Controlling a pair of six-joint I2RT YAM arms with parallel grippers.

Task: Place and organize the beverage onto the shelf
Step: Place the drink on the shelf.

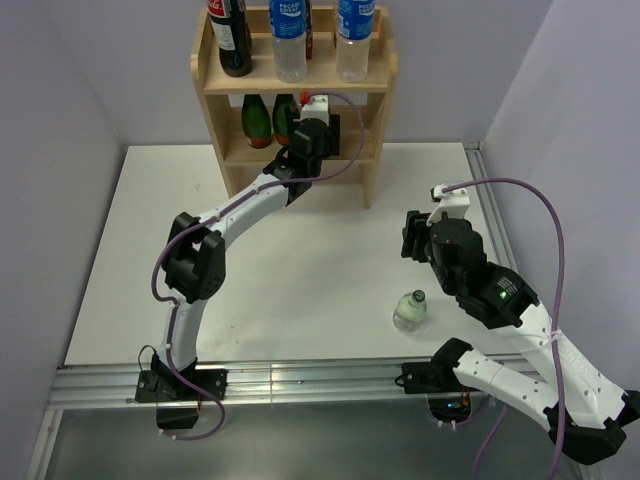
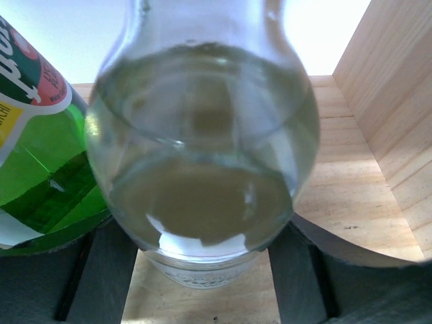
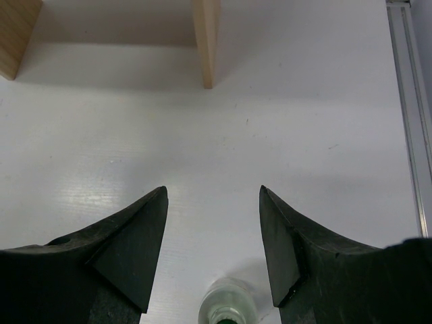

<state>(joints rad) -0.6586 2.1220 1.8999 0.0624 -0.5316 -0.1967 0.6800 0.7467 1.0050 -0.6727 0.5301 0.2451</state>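
Clear round-bellied bottle (image 2: 202, 169) stands upright on the light wooden shelf's (image 1: 372, 150) middle tier, beside a green bottle (image 2: 40, 175), between left gripper (image 2: 202, 270) fingers. Clamped or loose, can't tell. Right gripper (image 3: 212, 236) open, empty. Small green-capped bottle (image 1: 411, 312) upright on the white table (image 1: 300, 290), nearer it.

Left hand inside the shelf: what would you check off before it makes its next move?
1. The clear bottle sits between the left hand fingers: ok.
2. Its base resting on the shelf board: cannot tell.
3. Gap to the green bottle beside it: cannot tell, they overlap in the wrist view.
4. Space toward the side wall: ok.
5. The right hand is open, out over the table: ok.
6. The small bottle on the table stands upright: ok.
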